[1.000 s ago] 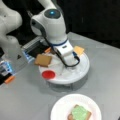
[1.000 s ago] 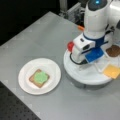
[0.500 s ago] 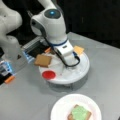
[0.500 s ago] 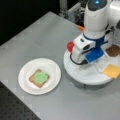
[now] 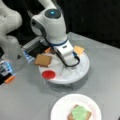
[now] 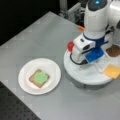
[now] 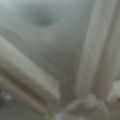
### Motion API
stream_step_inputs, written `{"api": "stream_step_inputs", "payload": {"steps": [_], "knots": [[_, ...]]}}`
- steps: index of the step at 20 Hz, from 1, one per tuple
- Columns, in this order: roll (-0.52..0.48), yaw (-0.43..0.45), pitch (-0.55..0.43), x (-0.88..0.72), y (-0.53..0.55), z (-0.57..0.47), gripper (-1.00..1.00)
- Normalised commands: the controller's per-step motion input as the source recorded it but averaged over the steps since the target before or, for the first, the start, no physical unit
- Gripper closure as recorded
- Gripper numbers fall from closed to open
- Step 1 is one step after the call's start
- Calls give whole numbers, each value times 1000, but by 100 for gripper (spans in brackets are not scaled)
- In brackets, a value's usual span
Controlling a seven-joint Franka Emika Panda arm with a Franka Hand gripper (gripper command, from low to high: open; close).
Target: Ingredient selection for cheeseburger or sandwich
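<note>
Lettuce (image 6: 40, 76) tops bread (image 6: 33, 80) on plate (image 6: 53, 68); claw (image 6: 81, 60) over tray (image 5: 82, 70), grip unclear.

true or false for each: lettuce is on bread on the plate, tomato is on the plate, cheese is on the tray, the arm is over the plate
1. Lettuce lies on bread on the plate. True.
2. The tomato is on the plate. False: it is on the tray.
3. The cheese is on the tray. True.
4. The arm is over the plate. False: it is over the tray; the gripper itself is hidden.
</note>
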Motion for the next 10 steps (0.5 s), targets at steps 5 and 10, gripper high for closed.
{"api": "stream_step_inputs", "payload": {"steps": [5,10], "knots": [[-13,-58,90,-80,102,33,-100],[-21,-20,64,-52,98,43,-100]]}}
